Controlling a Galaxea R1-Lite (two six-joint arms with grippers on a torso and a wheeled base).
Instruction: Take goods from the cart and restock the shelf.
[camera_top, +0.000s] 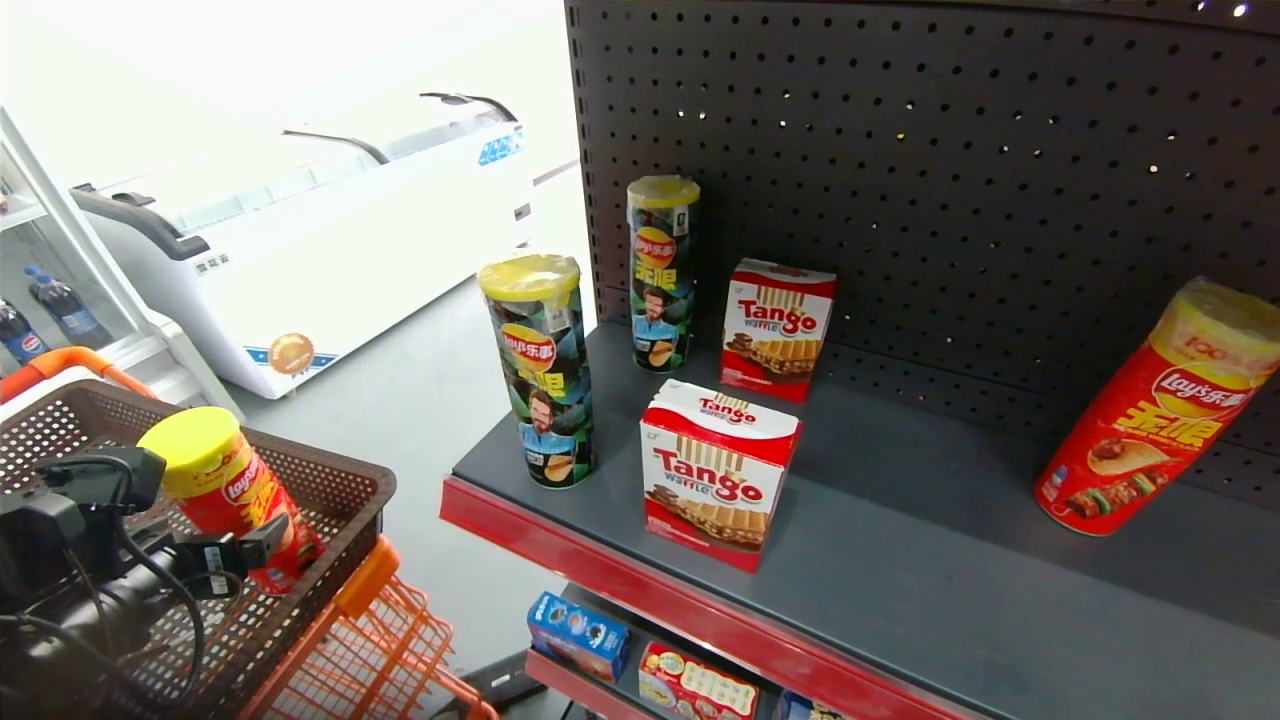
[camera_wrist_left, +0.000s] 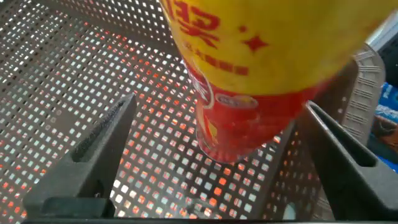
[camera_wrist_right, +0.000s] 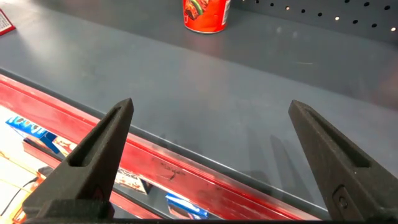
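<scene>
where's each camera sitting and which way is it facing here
Head view: on the head, facing forward and down at shelf and basket; left arm shows lower left.
Left wrist view: on the left wrist, looking down into the basket; open left gripper flanks a red can.
Right wrist view: on the right wrist, facing across the shelf; right gripper open.
Shared: head and left wrist, basket and can; head and right wrist, shelf.

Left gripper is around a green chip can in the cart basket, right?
No: the chip can inside the left gripper is red with a yellow lid, not green, as the head view shows. It is in the cart basket.
</scene>
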